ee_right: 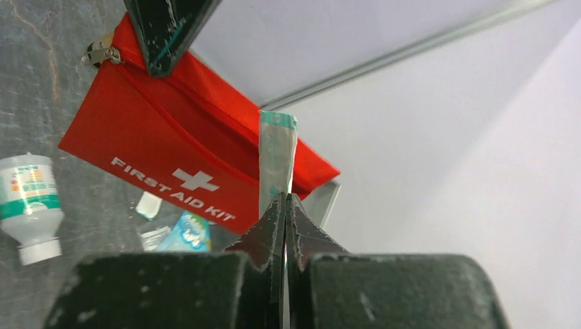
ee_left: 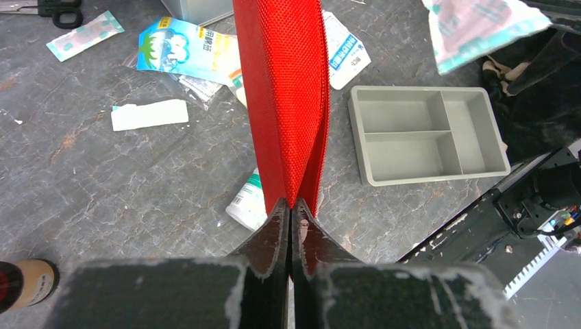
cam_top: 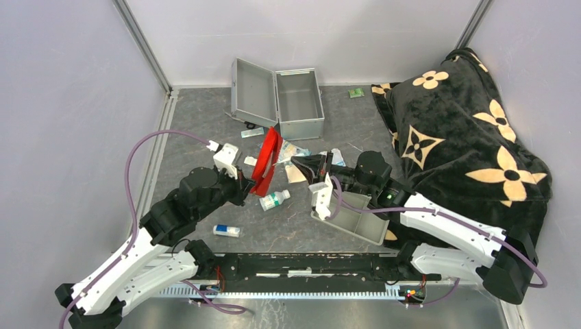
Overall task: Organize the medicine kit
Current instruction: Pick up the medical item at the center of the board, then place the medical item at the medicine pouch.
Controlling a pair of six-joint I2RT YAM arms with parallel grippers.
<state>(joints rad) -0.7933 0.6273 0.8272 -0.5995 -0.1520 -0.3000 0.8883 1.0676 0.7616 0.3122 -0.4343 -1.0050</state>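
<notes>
Before the open medicine kit [cam_top: 299, 129], pouch [cam_top: 267, 163] hangs edgewise.

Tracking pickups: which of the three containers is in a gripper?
The red first-aid pouch, pinched in the left gripper's shut jaws. The open silver metal case and the grey divided tray sit on the table, ungripped.
</notes>
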